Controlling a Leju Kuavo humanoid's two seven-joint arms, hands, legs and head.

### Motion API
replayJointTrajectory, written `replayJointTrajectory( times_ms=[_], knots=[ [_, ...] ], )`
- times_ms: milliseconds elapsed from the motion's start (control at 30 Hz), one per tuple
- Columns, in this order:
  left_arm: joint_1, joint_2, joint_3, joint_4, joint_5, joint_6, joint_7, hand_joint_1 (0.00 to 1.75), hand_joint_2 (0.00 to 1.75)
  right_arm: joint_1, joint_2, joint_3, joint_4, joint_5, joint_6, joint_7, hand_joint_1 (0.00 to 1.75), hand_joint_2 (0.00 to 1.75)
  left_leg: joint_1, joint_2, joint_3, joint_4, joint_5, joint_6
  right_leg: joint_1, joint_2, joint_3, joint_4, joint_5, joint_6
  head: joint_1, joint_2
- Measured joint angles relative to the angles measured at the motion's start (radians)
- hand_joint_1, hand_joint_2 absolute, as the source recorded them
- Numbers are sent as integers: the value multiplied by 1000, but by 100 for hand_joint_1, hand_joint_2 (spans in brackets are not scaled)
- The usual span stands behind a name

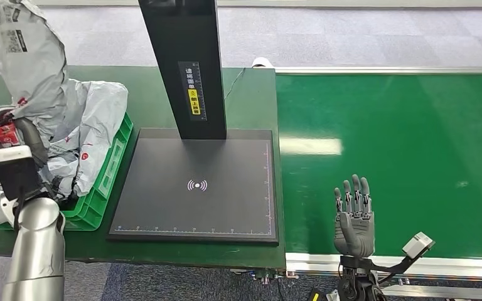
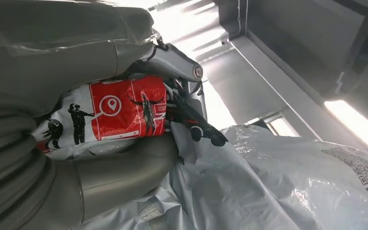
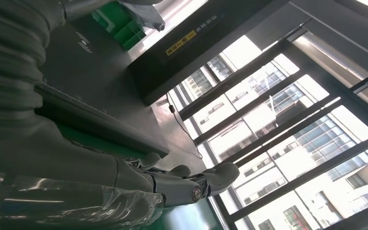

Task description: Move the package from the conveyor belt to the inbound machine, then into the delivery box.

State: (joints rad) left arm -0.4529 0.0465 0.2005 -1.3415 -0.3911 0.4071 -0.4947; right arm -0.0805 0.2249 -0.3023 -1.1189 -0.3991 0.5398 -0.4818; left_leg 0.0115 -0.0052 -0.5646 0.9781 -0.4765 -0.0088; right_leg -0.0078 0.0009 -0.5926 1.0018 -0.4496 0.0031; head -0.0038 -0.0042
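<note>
From the head view, the left arm [image 1: 34, 251] stood nearest, its left robot hand [image 1: 3, 128] clenched on a grey package [image 1: 28, 56] held up above the green box [image 1: 110, 166] at the bench's [image 1: 251, 100] left end. More grey bags [image 1: 97, 119] already lay heaped in that box. The black scanner plate [image 1: 194, 188] lay bare beside it, and the belt [image 1: 401, 150] too. The right robot hand [image 1: 353, 216] hovered over the belt's near edge, spread wide and holding nothing.

In the left wrist view, the thumb [image 2: 100, 177] and fingers [image 2: 172, 62] squeezed a bunched red-and-white printed corner [image 2: 120, 110] of the bag. The film looked thin, glossy and floppy; I judged it light, soft and slippery, so a deep pinch on a gathered fold would hold better than a flat face.

In the right wrist view, the fingers [image 3: 191, 184] reached out straight and empty, with the scanner post [image 3: 191, 52] beyond.
</note>
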Motion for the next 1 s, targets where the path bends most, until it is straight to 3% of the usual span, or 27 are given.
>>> replayJointTrajectory(
  times_ms=[233, 400, 500, 667, 867, 933, 1000],
  knots=[
    [-236, 94, 34, 300, -243, 17, 153, 175, 175, -1, 0, -1, -2, -4, 1, 2, 0, 175, 0, 0, 0, 0, 1, -1, 0, 0, 0, 0, 0, 0, 0, 0],
    [-429, 149, 7, 556, -468, -22, 326, 175, 175, 2, 0, -3, -6, -4, 5, 10, 0, 175, 0, 0, 0, 0, 1, -1, 0, 0, -1, 1, 0, 0, 0, 0],
    [-505, 170, -20, 673, -553, -46, 400, 175, 175, 2, 0, -5, -6, 0, 6, 11, 0, 175, 0, 1, 0, 0, 1, -1, 0, 1, -1, 1, 0, 0, 0, 0],
    [-530, 187, -49, 782, -630, -63, 469, 175, 175, 10, 1, -10, -20, 5, 6, 14, 0, 175, 0, 1, 0, 0, 0, -1, 0, 1, -1, 1, 0, 0, 0, 0],
    [-472, 190, -51, 820, -650, -61, 459, 175, 175, 16, 1, -17, -26, 12, 8, 18, 0, 175, 0, 1, 0, 0, 0, -1, 0, 1, -1, 1, 0, 0, 0, 0],
    [-449, 189, -51, 826, -655, -64, 455, 154, 175, 16, 1, -18, -26, 14, 9, 18, 0, 175, 0, 1, 0, 0, 0, -1, 0, 1, -1, 1, 0, 0, 0, 0],
    [-438, 187, -51, 832, -661, -76, 454, 69, 175, 16, 1, -19, -26, 15, 9, 18, 0, 175, 0, 0, 0, 0, 0, -1, 0, 1, -1, 1, 0, 0, 0, 0]
  ],
)
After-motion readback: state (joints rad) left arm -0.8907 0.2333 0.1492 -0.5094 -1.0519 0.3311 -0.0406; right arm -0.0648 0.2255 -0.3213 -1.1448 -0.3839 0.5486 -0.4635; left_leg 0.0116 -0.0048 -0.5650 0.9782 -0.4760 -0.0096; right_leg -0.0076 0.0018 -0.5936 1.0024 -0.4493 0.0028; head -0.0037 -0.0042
